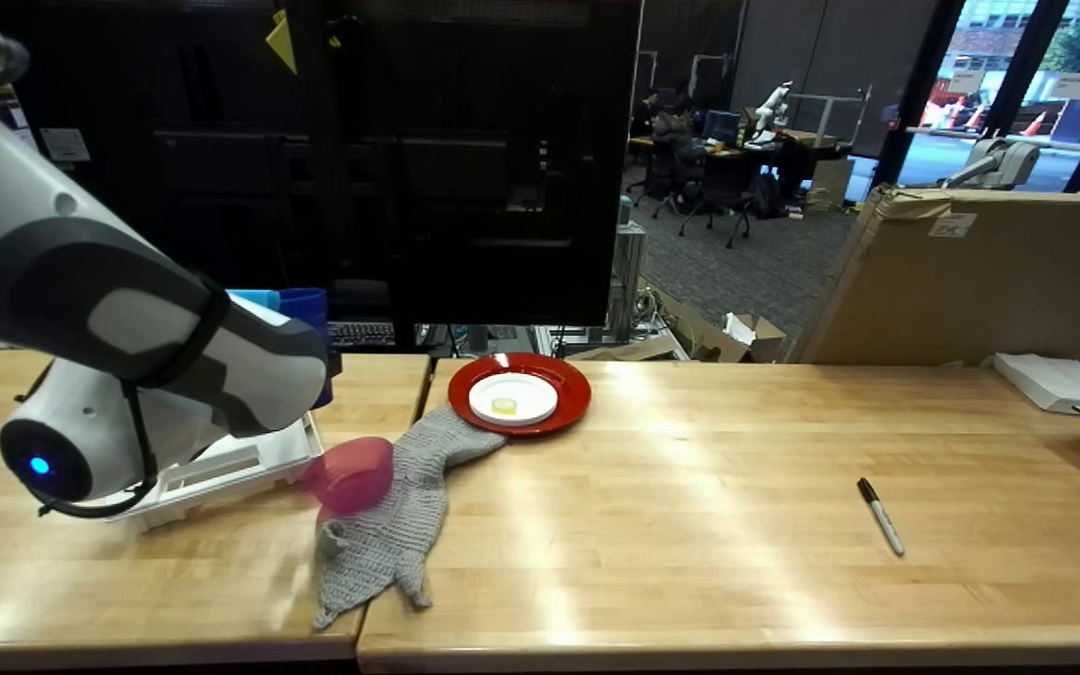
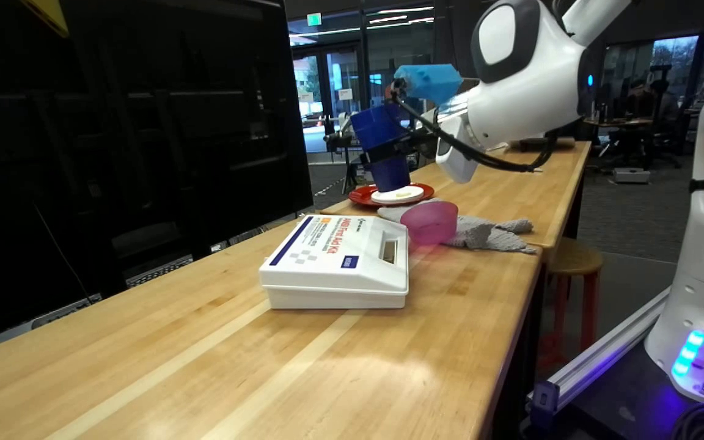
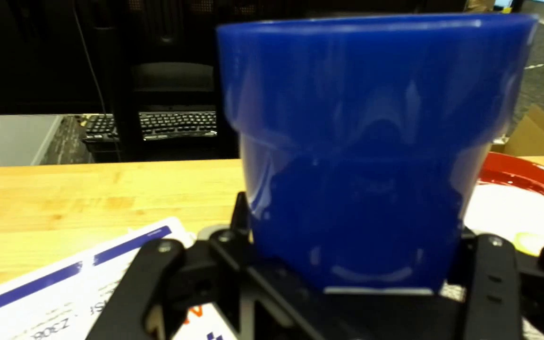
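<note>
Black claw (image 3: 354,236) of the robot has its fingers set rather wide apart, one at each side of a blue cup (image 3: 371,118), and it holds this cup between them by the lower part of the body. The cup is of a deep, uniform blue, with a glossy surface on which several whitish reflections are visible. Its mouth is wide and points upward; below the rim goes a broader band, then comes a small step, and from there the wall becomes narrower down to the base. The inside of it is hidden. The cup is in the air, above the wooden table (image 2: 236,342), and in an exterior view it leans a little; elsewhere the arm (image 1: 156,309) covers most of it.

On the table, near to the claw, lies a white first-aid kit (image 2: 340,263) with a blue stripe and red lettering. Just beside it is a pink bowl (image 1: 352,475), somewhat blurred, which in both exterior views covers a part of a gray knitted cloth (image 1: 399,525); if the bowl touches the kit, I cannot tell. One end of the cloth reaches to a red plate (image 1: 576,398), on which sits a white plate (image 1: 535,398) with a small yellow thing (image 1: 504,406). Well apart from these lies a marker (image 1: 880,516) with a black cap
</note>
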Controlling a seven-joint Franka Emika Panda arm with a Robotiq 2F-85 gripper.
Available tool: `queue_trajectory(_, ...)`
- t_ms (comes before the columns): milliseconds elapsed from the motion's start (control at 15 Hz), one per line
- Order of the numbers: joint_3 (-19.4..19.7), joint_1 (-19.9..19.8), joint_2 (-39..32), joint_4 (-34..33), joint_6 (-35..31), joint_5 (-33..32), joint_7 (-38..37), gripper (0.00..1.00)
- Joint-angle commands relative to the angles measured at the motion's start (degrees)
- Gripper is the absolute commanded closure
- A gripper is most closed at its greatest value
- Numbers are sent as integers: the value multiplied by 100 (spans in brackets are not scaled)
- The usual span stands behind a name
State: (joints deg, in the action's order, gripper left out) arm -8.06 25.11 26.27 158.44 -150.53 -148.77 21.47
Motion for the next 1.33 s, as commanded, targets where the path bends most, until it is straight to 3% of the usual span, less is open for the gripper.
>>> queue_trajectory(0, 360, 327, 627, 147, -411, -63, -254, 42)
queue_trajectory(533, 363, -368, 830, 40, -1112, -61, -233, 42)
queue_trajectory(600, 257, -549, 816, 41, -1106, -61, 104, 42)
queue_trajectory(667, 351, -326, 639, 41, -898, -3, -69, 17)
queue_trajectory(933, 323, -472, 641, 42, -963, -3, 63, 17)
queue_trajectory(1000, 320, -472, 641, 42, -966, -3, 65, 42)
queue_trajectory(1267, 408, -77, 513, 63, -955, -70, -744, 42)
